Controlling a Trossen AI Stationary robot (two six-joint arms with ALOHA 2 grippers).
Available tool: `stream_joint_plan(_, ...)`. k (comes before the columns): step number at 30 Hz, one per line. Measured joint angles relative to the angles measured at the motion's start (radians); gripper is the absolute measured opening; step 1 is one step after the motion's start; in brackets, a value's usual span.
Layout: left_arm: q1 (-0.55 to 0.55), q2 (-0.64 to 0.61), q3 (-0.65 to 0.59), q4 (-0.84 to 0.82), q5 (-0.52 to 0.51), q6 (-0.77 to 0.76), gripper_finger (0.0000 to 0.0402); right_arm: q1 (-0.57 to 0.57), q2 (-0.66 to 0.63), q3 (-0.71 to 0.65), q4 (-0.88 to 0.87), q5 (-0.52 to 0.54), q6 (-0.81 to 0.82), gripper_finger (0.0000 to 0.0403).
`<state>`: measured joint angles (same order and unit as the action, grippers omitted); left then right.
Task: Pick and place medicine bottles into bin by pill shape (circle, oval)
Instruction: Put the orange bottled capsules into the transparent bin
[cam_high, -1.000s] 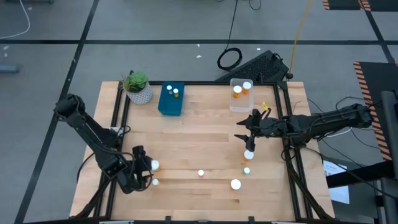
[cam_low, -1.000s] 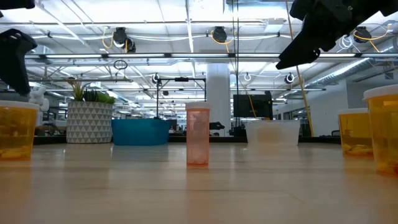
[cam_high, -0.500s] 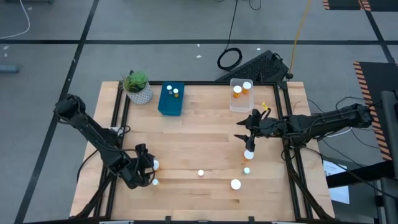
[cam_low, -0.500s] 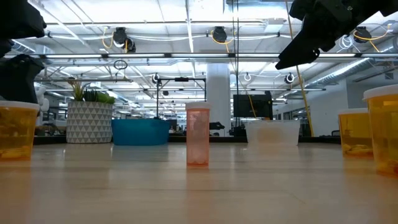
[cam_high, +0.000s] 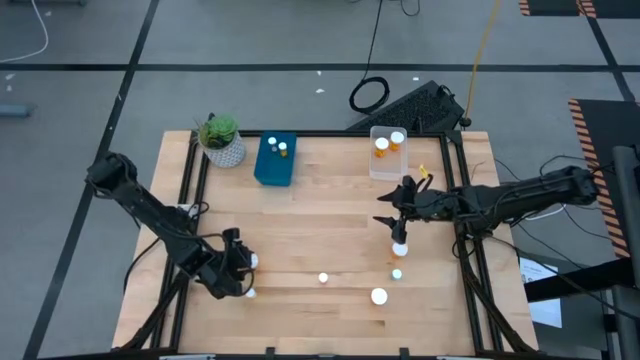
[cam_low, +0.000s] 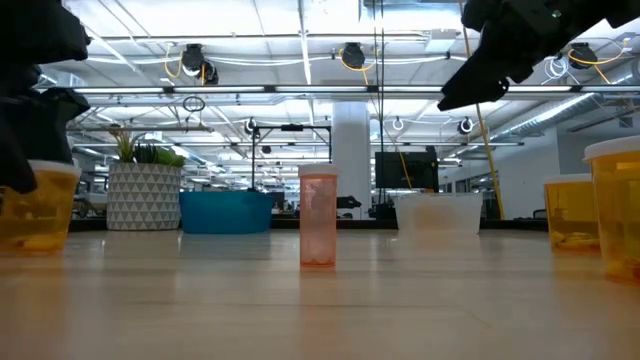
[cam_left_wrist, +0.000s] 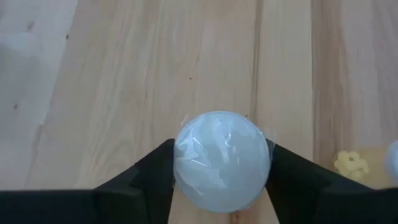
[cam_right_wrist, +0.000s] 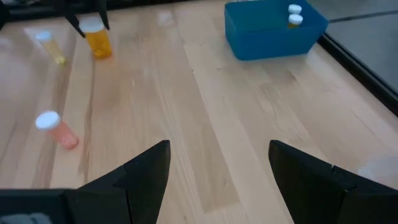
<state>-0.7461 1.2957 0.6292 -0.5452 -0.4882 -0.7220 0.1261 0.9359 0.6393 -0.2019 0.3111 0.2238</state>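
My left gripper (cam_high: 241, 264) stands near the table's front left, shut on an orange medicine bottle with a white cap (cam_left_wrist: 221, 158) that stands on the wood (cam_low: 38, 205). A small pale bottle (cam_high: 249, 293) stands just nearer the front edge. My right gripper (cam_high: 396, 213) hovers open above the table's right half, with nothing between its fingers (cam_right_wrist: 217, 180). A white-capped bottle (cam_high: 400, 249) stands below and just in front of it. More bottles (cam_high: 323, 278) (cam_high: 397, 274) (cam_high: 379, 296) stand along the front. My left gripper pinches the bottle's round white cap by its rim (cam_left_wrist: 176, 155) between its two fingers, one on each side. The fingers come from above, pointing down. The bottle stands upright with its base on the table (cam_low: 35, 245).
A blue bin (cam_high: 275, 160) with two bottles and a potted plant (cam_high: 221, 140) stand at the far left. A clear bin (cam_high: 388, 152) with two bottles stands at the far right. Bare wood lies in the table's middle.
My left gripper has moved toward the table's right edge and come down over the orange bottle's cap. The bottle has shifted slightly to the right on the table.
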Motion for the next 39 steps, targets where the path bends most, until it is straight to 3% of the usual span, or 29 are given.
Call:
stream_joint_plan(8, 0.117, -0.078, 0.067, -0.001, -0.020, 0.219, 0.0228, 0.000, 0.136, 0.000, 0.243, 0.001, -0.043, 0.0265)
stream_joint_plan(17, 0.338, -0.121, 0.181, 0.047, -0.027, 0.593, 0.0215, -0.002, 0.371, 0.001, 0.710, 0.000, -0.079, 0.0265)
stream_joint_plan(21, 0.442, -0.121, 0.225, 0.120, 0.030, 0.748, 0.0219, -0.007, 0.495, 0.023, 0.878, -0.001, -0.081, 0.0265)
stream_joint_plan(30, 0.623, -0.115, 0.246, 0.245, 0.226, 0.925, 0.0222, -0.012, 0.710, 0.247, 0.838, 0.000, -0.191, 0.0282)
stream_joint_plan(39, 0.657, -0.115, 0.246, 0.312, 0.299, 0.977, 0.0223, -0.044, 0.807, 0.340, 0.780, -0.011, -0.203, 0.0314)
